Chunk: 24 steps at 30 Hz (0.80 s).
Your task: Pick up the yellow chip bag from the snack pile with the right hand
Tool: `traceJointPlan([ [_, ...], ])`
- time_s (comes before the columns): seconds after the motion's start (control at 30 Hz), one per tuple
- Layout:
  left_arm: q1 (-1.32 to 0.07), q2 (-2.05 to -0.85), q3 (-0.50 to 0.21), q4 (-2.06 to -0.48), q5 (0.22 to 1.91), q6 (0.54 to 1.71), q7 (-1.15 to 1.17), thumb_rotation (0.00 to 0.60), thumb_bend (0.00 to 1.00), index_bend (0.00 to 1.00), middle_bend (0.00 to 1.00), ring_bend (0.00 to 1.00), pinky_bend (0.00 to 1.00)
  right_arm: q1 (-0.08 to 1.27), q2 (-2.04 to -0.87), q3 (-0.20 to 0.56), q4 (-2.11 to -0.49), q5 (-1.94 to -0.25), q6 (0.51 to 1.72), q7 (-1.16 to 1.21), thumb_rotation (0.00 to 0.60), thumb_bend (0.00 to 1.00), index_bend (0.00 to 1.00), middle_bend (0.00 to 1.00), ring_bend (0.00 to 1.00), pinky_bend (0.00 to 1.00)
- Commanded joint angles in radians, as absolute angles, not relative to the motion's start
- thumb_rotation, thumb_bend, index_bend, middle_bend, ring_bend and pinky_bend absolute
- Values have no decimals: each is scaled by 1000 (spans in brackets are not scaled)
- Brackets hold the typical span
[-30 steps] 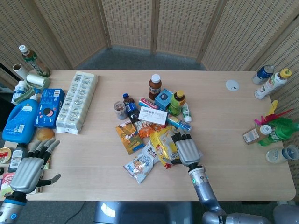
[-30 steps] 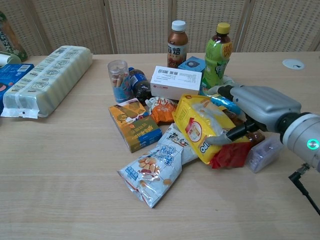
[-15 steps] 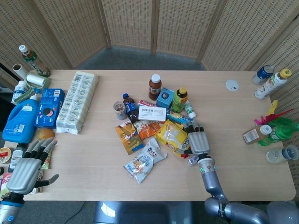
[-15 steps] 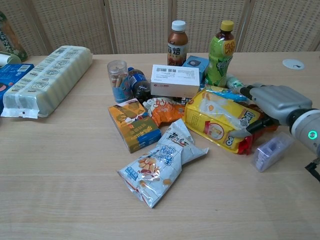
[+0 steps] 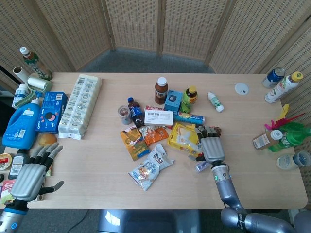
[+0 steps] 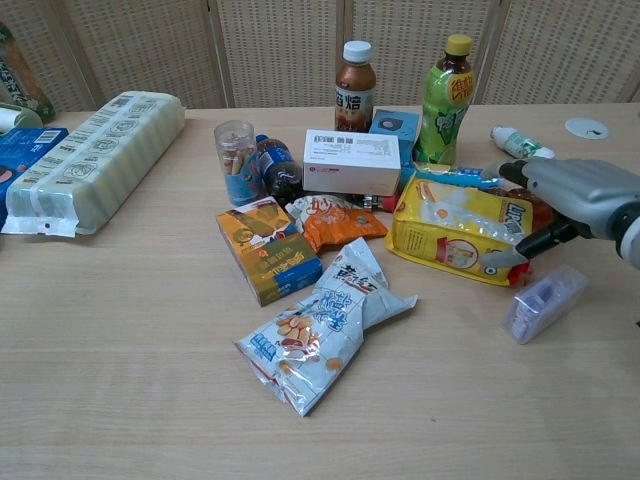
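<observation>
The yellow chip bag (image 5: pixel 184 138) lies flat at the right side of the snack pile, label up; the chest view shows it as the yellow chip bag (image 6: pixel 455 235). My right hand (image 5: pixel 211 148) grips the bag's right end, fingers over the top edge and thumb at its lower corner, and in the chest view my right hand (image 6: pixel 580 195) sits at the far right. My left hand (image 5: pixel 31 174) hovers open by the table's front left edge, far from the pile, and only the head view shows it.
Around the bag are a white box (image 6: pixel 352 162), a green bottle (image 6: pixel 443 100), a brown bottle (image 6: pixel 353 88), an orange box (image 6: pixel 268 262) and a blue-white snack bag (image 6: pixel 320 335). A clear packet (image 6: pixel 543 302) lies just below my right hand. A small white bottle (image 5: pixel 215 102) lies apart.
My right hand has dragged the yellow bag to the right, out from the pile's front, and laid it flatter. The small white bottle has rolled away to the right. My left hand barely moved.
</observation>
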State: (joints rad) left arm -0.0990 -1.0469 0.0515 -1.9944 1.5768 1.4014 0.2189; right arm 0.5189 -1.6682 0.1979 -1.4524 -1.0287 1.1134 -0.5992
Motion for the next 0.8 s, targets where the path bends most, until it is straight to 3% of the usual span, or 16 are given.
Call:
traceJointPlan([
  [0.03, -96, -1045, 53, -1991, 1578, 1405, 214, 600, 222, 75, 29, 0, 0, 532, -1670, 198, -1464, -993, 1103, -629, 391, 0, 0, 0, 0, 0],
  [0.43, -77, -1040, 62, -1966, 1583, 1428, 177, 600, 221, 74, 29, 0, 0, 618, -1739, 235, -1361, -876, 1032, -674, 402, 0, 0, 0, 0, 0],
  [0.5, -76, -1040, 63, -1964, 1584, 1428, 173, 600, 222, 74, 29, 0, 0, 626, -1753, 236, -1344, -868, 1032, -675, 458, 0, 0, 0, 0, 32],
  [0.57, -74, -1039, 64, -1962, 1587, 1432, 171, 600, 221, 74, 29, 0, 0, 626, -1765, 234, -1328, -881, 1044, -656, 531, 0, 0, 25, 13, 186],
  [0.6, -72, -1038, 64, -1961, 1587, 1434, 169, 600, 221, 73, 29, 0, 0, 624, -1771, 232, -1320, -893, 1055, -644, 565, 0, 7, 108, 91, 353],
  [0.63, -71, -1038, 64, -1960, 1586, 1435, 168, 600, 220, 74, 29, 0, 0, 621, -1776, 230, -1312, -904, 1066, -632, 592, 0, 69, 244, 233, 508],
  [0.7, -71, -1038, 64, -1957, 1583, 1434, 166, 600, 221, 74, 29, 0, 0, 612, -1785, 230, -1299, -929, 1089, -595, 600, 0, 214, 482, 515, 687],
  [0.73, -71, -1038, 64, -1957, 1584, 1433, 165, 600, 221, 74, 29, 0, 0, 608, -1789, 231, -1293, -943, 1100, -576, 600, 0, 298, 571, 627, 750],
  [0.8, -72, -1039, 65, -1956, 1586, 1431, 163, 600, 222, 74, 29, 0, 0, 600, -1794, 229, -1279, -984, 1129, -536, 600, 1, 381, 666, 734, 812],
])
